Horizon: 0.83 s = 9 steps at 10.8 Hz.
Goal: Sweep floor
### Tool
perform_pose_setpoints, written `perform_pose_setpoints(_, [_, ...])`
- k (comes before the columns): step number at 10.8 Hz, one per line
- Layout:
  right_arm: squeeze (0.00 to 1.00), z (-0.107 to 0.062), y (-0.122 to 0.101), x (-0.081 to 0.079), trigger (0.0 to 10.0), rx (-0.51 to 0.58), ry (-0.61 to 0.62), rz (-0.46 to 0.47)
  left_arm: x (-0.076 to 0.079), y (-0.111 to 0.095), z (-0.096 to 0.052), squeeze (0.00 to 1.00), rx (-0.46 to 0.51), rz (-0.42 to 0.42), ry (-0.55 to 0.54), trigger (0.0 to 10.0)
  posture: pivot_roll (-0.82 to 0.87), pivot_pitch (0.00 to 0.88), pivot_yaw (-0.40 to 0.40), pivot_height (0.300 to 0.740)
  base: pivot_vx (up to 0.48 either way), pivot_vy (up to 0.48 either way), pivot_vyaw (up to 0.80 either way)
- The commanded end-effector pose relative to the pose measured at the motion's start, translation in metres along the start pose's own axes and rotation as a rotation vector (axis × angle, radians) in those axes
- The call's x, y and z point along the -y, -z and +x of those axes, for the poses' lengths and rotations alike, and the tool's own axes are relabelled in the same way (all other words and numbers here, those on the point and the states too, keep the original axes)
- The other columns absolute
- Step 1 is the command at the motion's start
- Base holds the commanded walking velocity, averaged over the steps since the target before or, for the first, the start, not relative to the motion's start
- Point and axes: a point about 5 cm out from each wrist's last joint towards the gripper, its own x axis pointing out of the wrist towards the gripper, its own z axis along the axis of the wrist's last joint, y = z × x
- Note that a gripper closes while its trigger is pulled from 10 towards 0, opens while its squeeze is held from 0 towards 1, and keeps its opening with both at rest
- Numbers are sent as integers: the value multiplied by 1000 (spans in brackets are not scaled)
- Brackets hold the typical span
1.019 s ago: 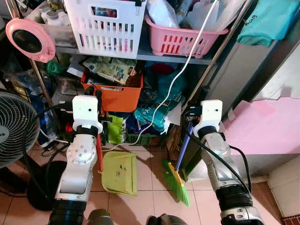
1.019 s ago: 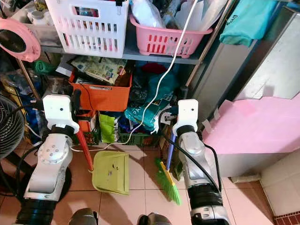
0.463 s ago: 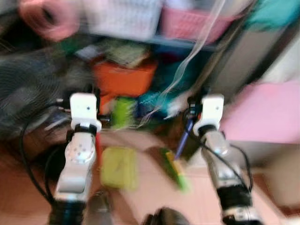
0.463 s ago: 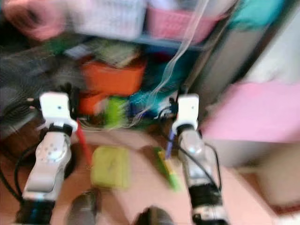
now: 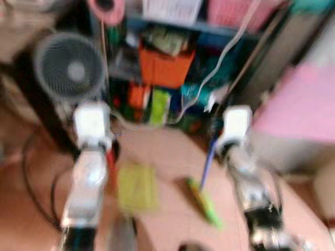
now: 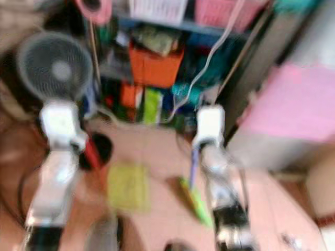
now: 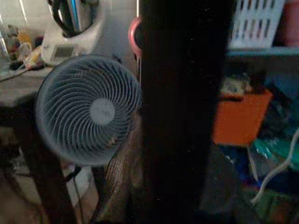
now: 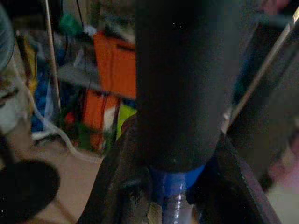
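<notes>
Both head views are heavily motion-blurred; edges of the fan (image 5: 68,67), the shelf clutter and both silver arms smear, and no fine detail can be read; lighting there is even and moderately bright, with no glare. Both wrist views are dim; a dark, out-of-focus tool handle (image 7: 183,107) blocks the centre of each; the background beyond is soft but legible; shadows deepen under the far shelves.

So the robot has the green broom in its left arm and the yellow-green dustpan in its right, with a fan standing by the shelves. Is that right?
Not quite: the arms are swapped. In the left eye view the green broom with its blue handle hangs from the right gripper, and the yellow-green dustpan from the left gripper. The fan does stand by the shelves.
</notes>
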Motion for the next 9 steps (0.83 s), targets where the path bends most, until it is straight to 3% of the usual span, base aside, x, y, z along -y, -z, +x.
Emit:
perform_pose_setpoints(1, [0,6,-12,3,10000,39,5,12,-1,-3,2,0,9,-16,-6,10000,90,55,-118,740,0,0,0])
perform_pose_setpoints(2, [0,8,-12,3,10000,36,1,21,-5,3,-1,0,-12,-49,-28,10000,89,48,-115,740,0,0,-638])
perform_pose_setpoints(5, [0,10,-13,2,10000,44,-2,35,-2,11,-6,0,-17,-39,27,10000,86,31,-103,740,0,0,-800])
perform_pose_setpoints(9, [0,16,-8,3,10000,51,33,60,-10,22,-7,0,-48,21,-3,10000,95,0,-66,740,0,0,-800])
